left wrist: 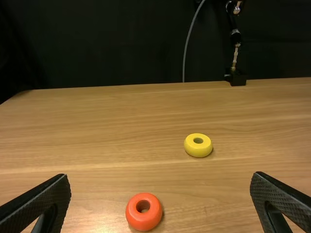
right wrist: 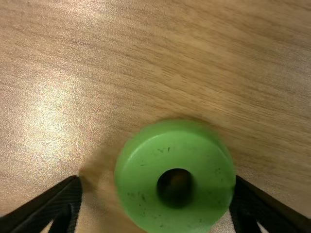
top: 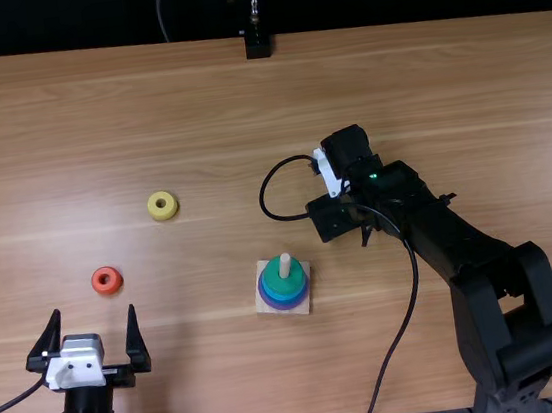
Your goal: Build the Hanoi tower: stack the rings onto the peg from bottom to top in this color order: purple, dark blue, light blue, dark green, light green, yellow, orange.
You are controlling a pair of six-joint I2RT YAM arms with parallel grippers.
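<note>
The wooden base (top: 297, 312) holds a purple ring (top: 286, 307), blue rings above it and a dark green ring (top: 282, 284) on top, with the peg (top: 284, 266) sticking out. My right gripper (top: 334, 216) is beyond and right of the tower. In the right wrist view, my right gripper (right wrist: 156, 182) stands open around a light green ring (right wrist: 175, 179) on the table, a gap on one side. My left gripper (top: 93, 311) is open and empty near the orange ring (top: 107, 280); the yellow ring (top: 162, 205) lies farther off. The left wrist view shows my left gripper (left wrist: 160, 178), orange ring (left wrist: 144, 211) and yellow ring (left wrist: 198, 145).
A black stand (top: 257, 46) is at the table's far edge. A black cable (top: 409, 301) loops from the right arm and passes to the right of the tower. Bare wood of the table (top: 194, 116) stretches beyond the rings.
</note>
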